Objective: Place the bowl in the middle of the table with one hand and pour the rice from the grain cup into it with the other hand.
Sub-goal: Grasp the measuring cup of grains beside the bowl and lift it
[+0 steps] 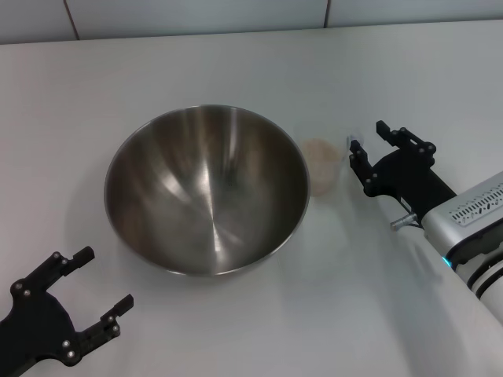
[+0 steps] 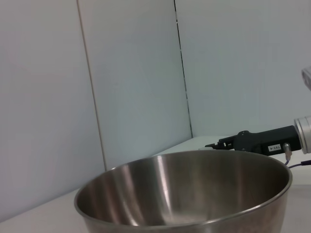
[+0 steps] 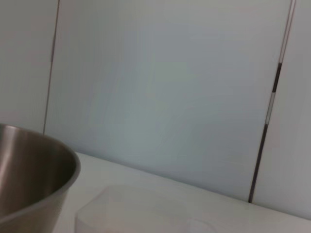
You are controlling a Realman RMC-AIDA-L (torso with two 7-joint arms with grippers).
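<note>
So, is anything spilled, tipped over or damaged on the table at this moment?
Nothing stands out. The steel bowl sits upright and empty. The grain cup stands upright beside it with its rice inside. No grains lie on the table. The right gripper is open near the cup.

Bowl (image 2: 184, 194) up close, right end effector (image 2: 228, 143) just behind rim.
</note>
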